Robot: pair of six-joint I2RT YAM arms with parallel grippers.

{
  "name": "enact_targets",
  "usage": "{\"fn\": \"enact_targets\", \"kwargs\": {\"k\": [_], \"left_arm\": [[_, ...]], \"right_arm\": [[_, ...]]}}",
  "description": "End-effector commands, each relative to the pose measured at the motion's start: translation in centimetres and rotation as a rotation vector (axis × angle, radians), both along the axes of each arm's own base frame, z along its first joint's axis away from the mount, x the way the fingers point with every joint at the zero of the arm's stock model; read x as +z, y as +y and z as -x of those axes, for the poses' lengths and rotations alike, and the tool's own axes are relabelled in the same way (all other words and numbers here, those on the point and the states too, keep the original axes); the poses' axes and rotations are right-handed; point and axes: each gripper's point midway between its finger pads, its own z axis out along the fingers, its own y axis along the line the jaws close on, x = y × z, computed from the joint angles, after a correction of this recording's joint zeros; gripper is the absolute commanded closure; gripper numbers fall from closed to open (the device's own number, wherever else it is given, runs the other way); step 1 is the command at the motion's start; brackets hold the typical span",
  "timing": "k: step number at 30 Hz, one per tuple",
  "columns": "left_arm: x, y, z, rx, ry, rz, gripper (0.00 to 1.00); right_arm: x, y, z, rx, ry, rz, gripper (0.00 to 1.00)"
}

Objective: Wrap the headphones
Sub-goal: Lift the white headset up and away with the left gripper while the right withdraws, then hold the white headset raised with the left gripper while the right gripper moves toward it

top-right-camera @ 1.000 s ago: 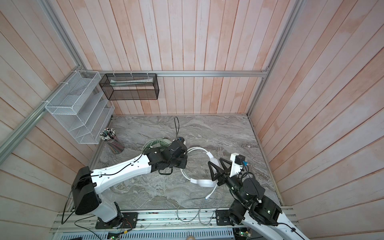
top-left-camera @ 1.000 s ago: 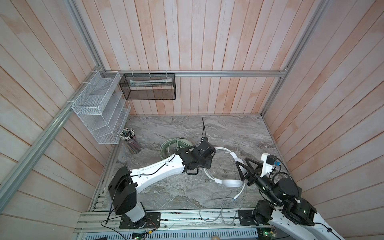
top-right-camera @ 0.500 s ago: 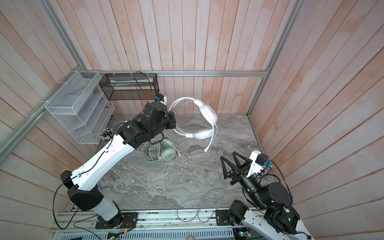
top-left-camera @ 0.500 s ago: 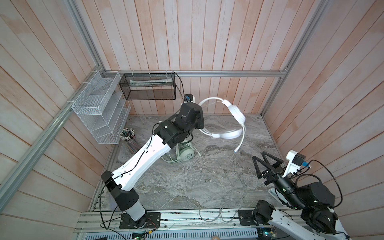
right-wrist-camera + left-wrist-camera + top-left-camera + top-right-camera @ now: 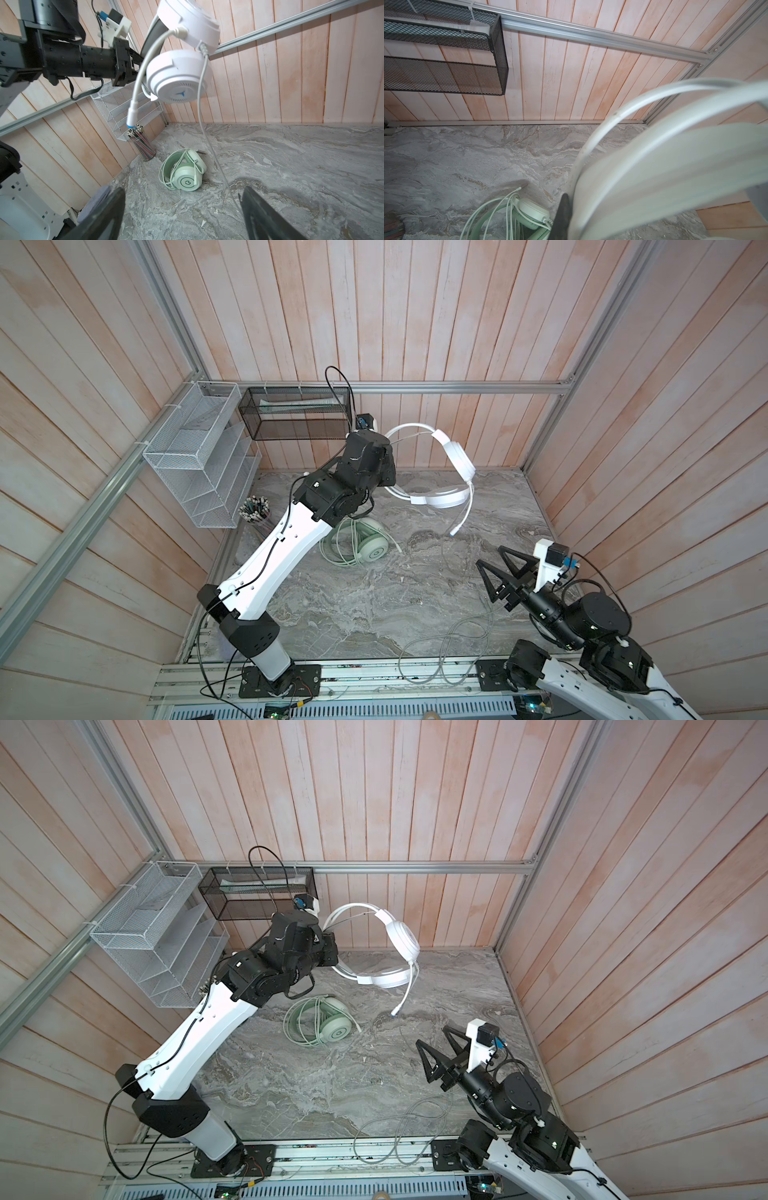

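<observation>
One white headset [image 5: 457, 456] hangs clamped in left gripper [image 5: 136, 61]; mint headset [image 5: 372, 549] on bench [image 5: 374, 614]; right gripper [image 5: 490, 556] wide, empty.

No words or numbers can be read. A small blue three-armed emblem is seen on the round outer cap of the white plastic over-ear headset [image 5: 178, 83], up at the far side. A circled face-like mark is borne by the earcup of the pale mint green over-ear headset [image 5: 186, 182], just left of centre on the grey marbled tabletop [image 5: 291, 166].

white headset [image 5: 457, 456], mint headset [image 5: 372, 549]
</observation>
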Motion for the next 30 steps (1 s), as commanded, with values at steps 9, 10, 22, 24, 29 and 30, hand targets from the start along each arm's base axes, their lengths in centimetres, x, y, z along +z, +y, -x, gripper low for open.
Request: {"fn": "enact_targets", "kwargs": {"k": [9,10,22,24,29,30], "left_arm": [[0.6,1.5,3.4,-0.067,-0.106,0.122,1.0],[0.4,1.8,3.8,-0.067,-0.113,0.149,1.0],[-2.0,4.5,6.0,-0.021,-0.15,0.24,1.0],[-2.2,4.4,6.3,-0.055,-0.171,0.266,1.0],[-2.4,4.4,6.5,-0.071,-0.177,0.278,1.0],[-2.5,4.4,6.6,-0.078,-0.176,0.28,1.0]], "right_arm": [[-2.1,0.8,-1.9,-0.06,0.036,-0.053,0.07],[-2.2,0.8,-2.2,-0.073,0.042,-0.056,0.07],[-4.2,0.9,-3.3,-0.128,0.055,-0.028,0.07],[-4.6,1.0,-3.7,-0.141,0.051,0.009,0.07],[-5.9,1.4,-4.1,-0.149,0.073,0.053,0.08],[-6.2,1.5,-4.0,-0.143,0.077,0.058,0.08]]}}
